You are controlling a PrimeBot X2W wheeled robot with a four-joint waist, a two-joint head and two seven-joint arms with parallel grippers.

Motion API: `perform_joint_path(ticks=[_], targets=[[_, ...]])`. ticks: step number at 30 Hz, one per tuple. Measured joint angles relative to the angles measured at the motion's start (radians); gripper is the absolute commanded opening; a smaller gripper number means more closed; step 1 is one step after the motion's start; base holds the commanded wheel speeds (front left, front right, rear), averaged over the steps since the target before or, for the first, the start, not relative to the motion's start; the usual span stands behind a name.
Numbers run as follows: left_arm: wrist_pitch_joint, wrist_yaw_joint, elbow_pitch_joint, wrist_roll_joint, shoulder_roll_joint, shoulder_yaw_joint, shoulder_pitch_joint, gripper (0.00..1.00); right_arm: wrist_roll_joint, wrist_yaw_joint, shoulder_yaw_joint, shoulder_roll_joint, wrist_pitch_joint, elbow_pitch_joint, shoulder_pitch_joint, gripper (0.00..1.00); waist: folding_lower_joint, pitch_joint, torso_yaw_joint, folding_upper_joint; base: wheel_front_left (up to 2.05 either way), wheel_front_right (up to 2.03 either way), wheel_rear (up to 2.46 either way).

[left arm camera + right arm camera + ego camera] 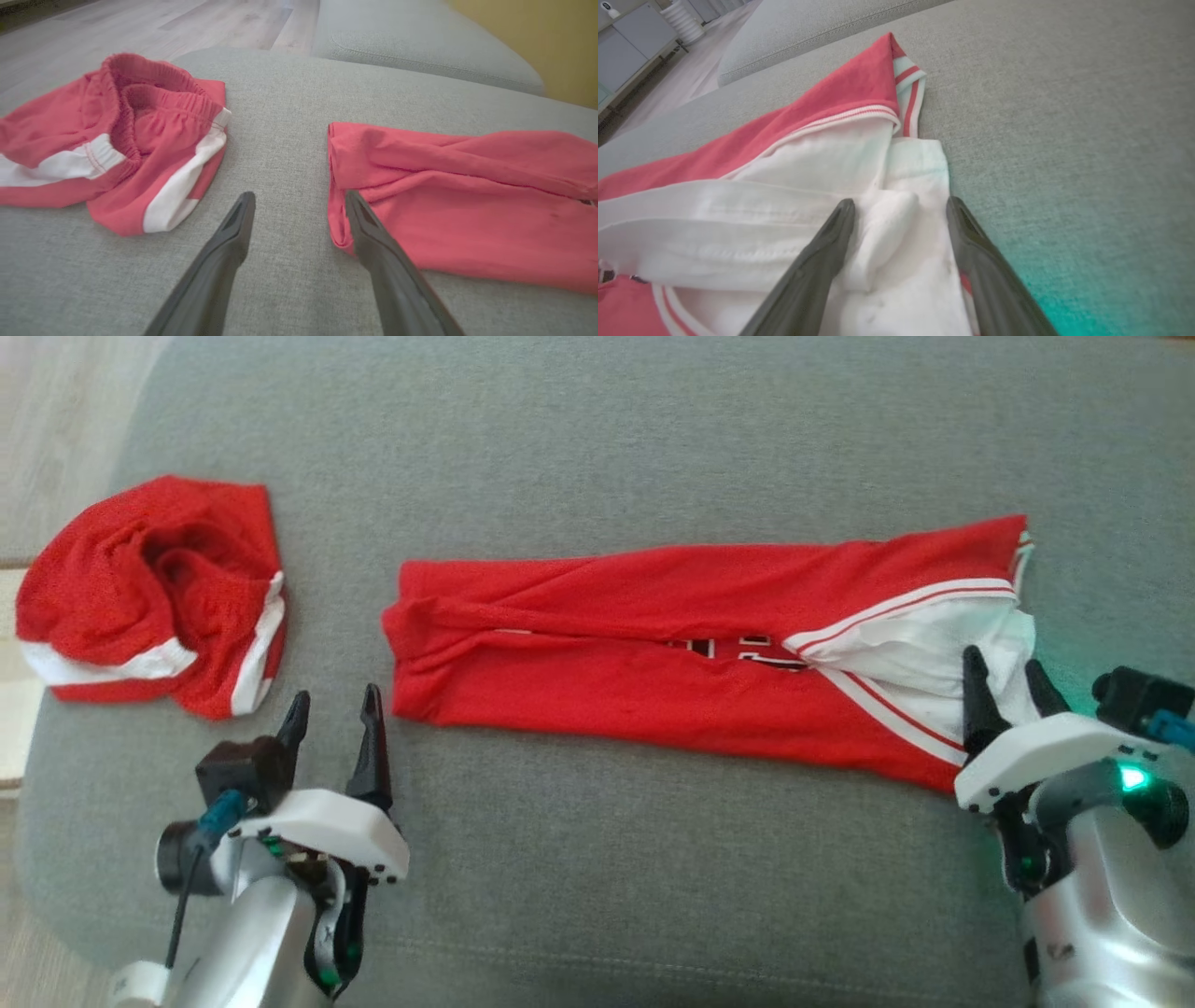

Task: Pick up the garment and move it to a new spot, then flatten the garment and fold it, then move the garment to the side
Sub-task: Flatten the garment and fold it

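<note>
The red jersey (653,644) lies as a long strip left to right across the grey cushion (597,448), its hem end just beyond the open, empty left gripper (334,705) and its white end between the open fingers of the right gripper (1004,663), not clamped.

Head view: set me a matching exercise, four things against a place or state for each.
1. jersey
2. shorts
3. left gripper
4. right gripper

A. open, over white fabric
B. crumpled heap, far left
C. folded into a long strip, centre
D. open, beside a plain red end

Pairs: 1-C, 2-B, 3-D, 4-A
</note>
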Motion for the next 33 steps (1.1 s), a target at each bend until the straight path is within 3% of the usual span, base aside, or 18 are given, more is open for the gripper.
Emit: perform_joint_path(ticks=[2,5,11,17,22,27,33], targets=[[0.000,-0.013,-0.005,0.014,-0.013,0.006,0.000,1.00,-0.003,0.000,-0.006,0.000,0.001,0.019,-0.016,1.00,0.0000,0.004,0.013,0.0000,0.00,0.00,0.00],[0.000,-0.026,-0.007,0.034,-0.037,0.024,0.000,1.00,0.008,0.000,0.008,-0.004,0.018,0.035,-0.031,0.00,0.0000,0.009,0.023,0.0000,0.00,0.00,0.00],[0.000,-0.055,0.007,0.060,-0.062,0.046,0.000,1.00,0.038,0.000,0.045,-0.005,0.027,0.057,-0.042,0.00,0.0000,0.008,0.013,0.0000,0.00,0.00,0.00],[0.000,-0.079,0.019,0.085,-0.080,0.062,-0.001,1.00,0.056,0.000,0.023,-0.010,-0.034,0.077,-0.056,0.00,0.0000,0.008,-0.003,0.0000,0.00,0.00,0.00],[0.000,-0.097,0.037,0.092,-0.098,0.066,-0.001,1.00,0.054,0.000,-0.012,-0.066,-0.046,0.072,-0.058,0.00,0.0000,0.005,-0.032,0.0000,0.00,0.00,0.00],[0.000,-0.106,0.047,0.095,-0.109,0.069,-0.003,1.00,0.051,0.000,-0.007,-0.100,-0.046,0.004,-0.058,0.00,0.0000,0.000,-0.062,0.0000,0.00,0.00,0.00],[0.000,-0.121,0.055,0.106,-0.117,0.066,-0.004,1.00,0.110,0.000,0.120,-0.080,-0.017,-0.151,-0.054,0.00,0.0000,-0.008,-0.079,0.0000,0.00,0.00,0.00]])
